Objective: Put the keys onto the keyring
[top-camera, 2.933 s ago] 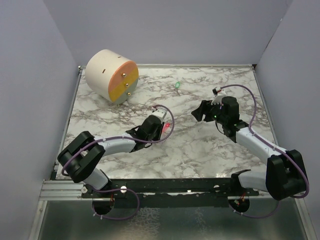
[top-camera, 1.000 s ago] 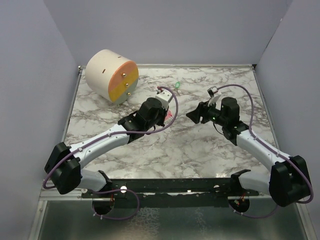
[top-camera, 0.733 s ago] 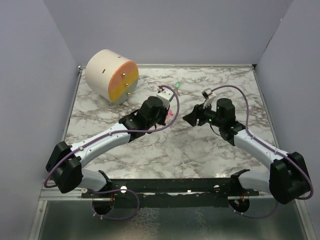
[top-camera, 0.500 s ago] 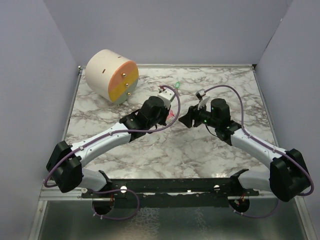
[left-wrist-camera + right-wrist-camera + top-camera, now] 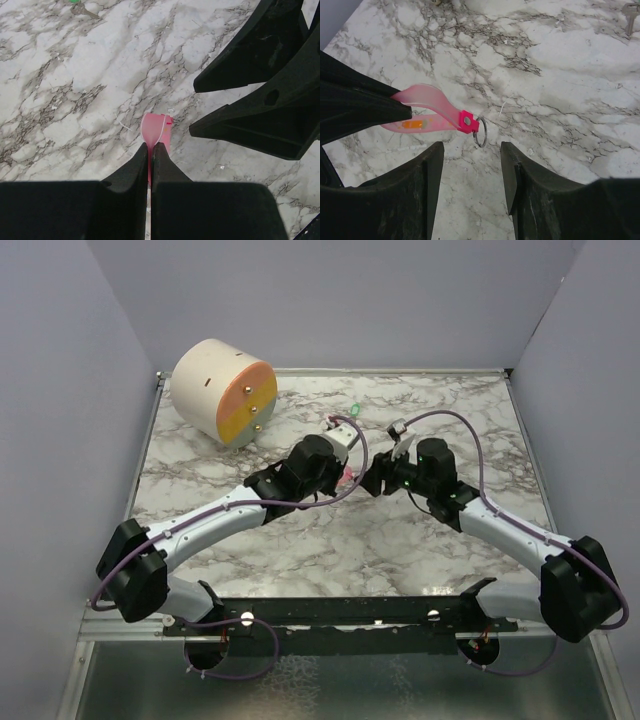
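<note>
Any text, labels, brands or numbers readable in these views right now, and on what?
None readable. The orange patch inside the pink strap shows no legible letters; the cream-and-orange cylinder carries only brass studs, no writing.

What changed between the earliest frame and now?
The left gripper closed on the pink keyring and carried it away from its base toward the middle of the table. The right gripper swung left to meet it, and its open jaws now sit just short of the ring end. The green key and the cream-and-orange drum stayed put.
</note>
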